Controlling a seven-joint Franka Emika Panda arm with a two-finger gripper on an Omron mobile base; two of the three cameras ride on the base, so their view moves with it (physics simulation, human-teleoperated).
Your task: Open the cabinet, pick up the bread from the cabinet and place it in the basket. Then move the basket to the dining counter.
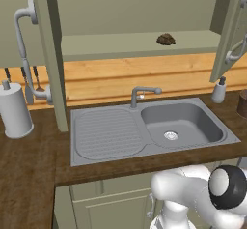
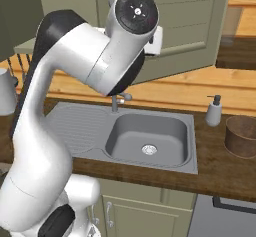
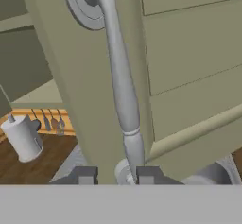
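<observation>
The left base view shows the small brown bread (image 1: 166, 39) at 12 o'clock inside the open cabinet (image 1: 140, 43). The gripper (image 3: 116, 176) is open at the door's handle (image 3: 122, 90).

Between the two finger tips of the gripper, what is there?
In the hand view, the cabinet door's grey handle runs down between the fingertips of the gripper; its lower end sits in the gap.

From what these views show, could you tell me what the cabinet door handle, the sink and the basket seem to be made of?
The handle looks like smooth grey metal with a soft sheen along its curved bar. The sink looks like matte grey metal or composite, with a ribbed drainboard. The basket appears brown and matte, perhaps wood or woven fibre; its texture is unclear.
</observation>
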